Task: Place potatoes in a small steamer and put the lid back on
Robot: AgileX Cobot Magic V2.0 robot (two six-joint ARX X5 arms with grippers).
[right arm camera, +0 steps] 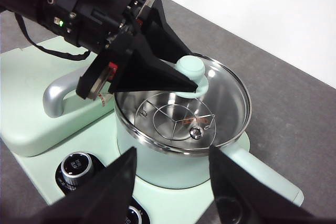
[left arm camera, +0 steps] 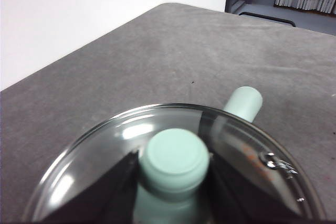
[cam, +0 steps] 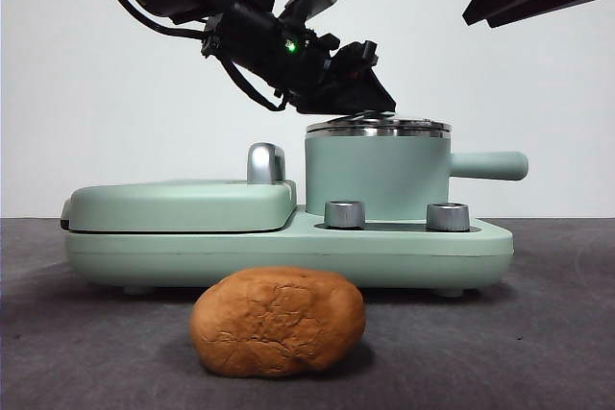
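Potato [cam: 278,322], large, brown, cracked of skin: lay alone on the grey tabletop [cam: 538,352] near its front edge, just in front of the mint-green cooker base [cam: 288,252], not touching it. Left to right across that base: flat hinged grill plate [cam: 183,205] closed over the left half, silver grill handle [cam: 265,162] upright at its inner edge, then small steamer [cam: 377,175] seated on the right half, straight side handle [cam: 488,165] pointing toward the right edge. Two steel knobs [cam: 345,214] along the base's front below the pot. Glass lid [right arm camera: 210,98] sat on the steamer's steel rim, wire rack [right arm camera: 176,119] visible through it inside the pot. Left gripper [left arm camera: 173,163] reached down from the upper left, jaws closing on the lid's mint-green knob [left arm camera: 176,156], one on each side. Right gripper [right arm camera: 170,182] hung above the steamer, jaws part open and holding nothing, clear of the pot; seen from the front only as a black tip at the top right corner.
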